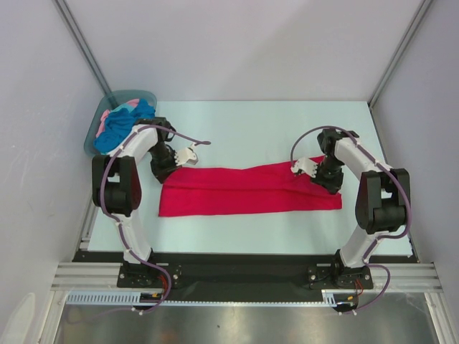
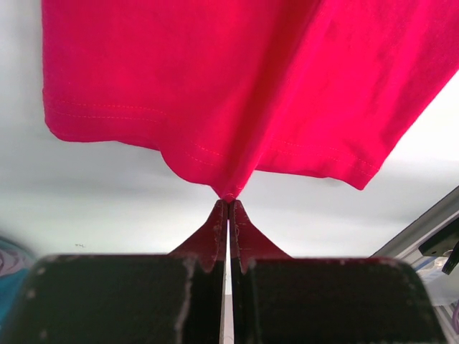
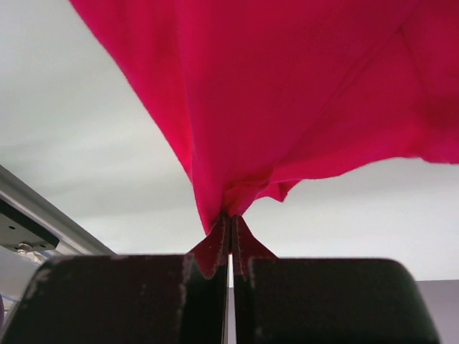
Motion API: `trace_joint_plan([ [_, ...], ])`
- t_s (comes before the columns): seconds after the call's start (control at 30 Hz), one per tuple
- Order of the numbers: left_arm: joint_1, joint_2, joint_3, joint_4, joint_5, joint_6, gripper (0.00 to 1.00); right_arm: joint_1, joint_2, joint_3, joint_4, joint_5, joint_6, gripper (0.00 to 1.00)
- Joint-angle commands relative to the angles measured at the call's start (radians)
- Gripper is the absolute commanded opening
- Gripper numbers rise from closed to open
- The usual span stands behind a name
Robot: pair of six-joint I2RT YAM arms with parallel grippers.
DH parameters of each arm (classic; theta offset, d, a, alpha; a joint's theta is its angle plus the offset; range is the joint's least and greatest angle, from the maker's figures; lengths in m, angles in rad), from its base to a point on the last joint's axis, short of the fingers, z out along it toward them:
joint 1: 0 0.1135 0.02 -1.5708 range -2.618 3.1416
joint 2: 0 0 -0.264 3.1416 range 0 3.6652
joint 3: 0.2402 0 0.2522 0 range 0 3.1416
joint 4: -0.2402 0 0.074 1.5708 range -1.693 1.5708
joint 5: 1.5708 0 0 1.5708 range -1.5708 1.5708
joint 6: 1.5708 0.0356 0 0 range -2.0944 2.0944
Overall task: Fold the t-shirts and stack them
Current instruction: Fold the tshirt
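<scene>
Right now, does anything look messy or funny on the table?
Nothing spilled or broken. The red t-shirt lies as a slightly crooked strip, pinched by the left gripper and the right gripper. The blue t-shirt and pink t-shirt are crumpled in the tub.

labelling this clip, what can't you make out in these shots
- Top view: the pile in the tub, blue t-shirt and pink t-shirt, is bunched and partly behind the left arm; what lies beneath is hidden.
- Left wrist view: the red t-shirt, pinched in the fingers, runs off the top edge.
- Right wrist view: the same cloth is cut off likewise.
</scene>
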State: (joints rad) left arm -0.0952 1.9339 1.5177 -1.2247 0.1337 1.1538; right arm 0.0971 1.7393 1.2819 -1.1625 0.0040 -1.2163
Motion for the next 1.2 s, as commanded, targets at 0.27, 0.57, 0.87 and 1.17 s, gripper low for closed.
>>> trace_joint_plan([
  [0.27, -0.014, 0.005, 0.029, -0.013, -0.009, 0.032, 0.01, 0.042, -0.078, -0.047, -0.045, 0.021, -0.011, 0.00],
  [0.57, -0.018, 0.014, 0.042, -0.015, -0.006, 0.032, 0.01, 0.073, -0.116, -0.105, -0.046, 0.036, -0.023, 0.00],
  [0.87, -0.021, 0.016, 0.042, -0.015, -0.003, 0.030, 0.00, 0.098, -0.130, -0.133, -0.042, 0.033, -0.017, 0.00],
  [1.17, -0.023, 0.020, 0.032, -0.015, -0.017, 0.029, 0.00, 0.108, -0.121, -0.136, -0.028, 0.037, -0.009, 0.00],
])
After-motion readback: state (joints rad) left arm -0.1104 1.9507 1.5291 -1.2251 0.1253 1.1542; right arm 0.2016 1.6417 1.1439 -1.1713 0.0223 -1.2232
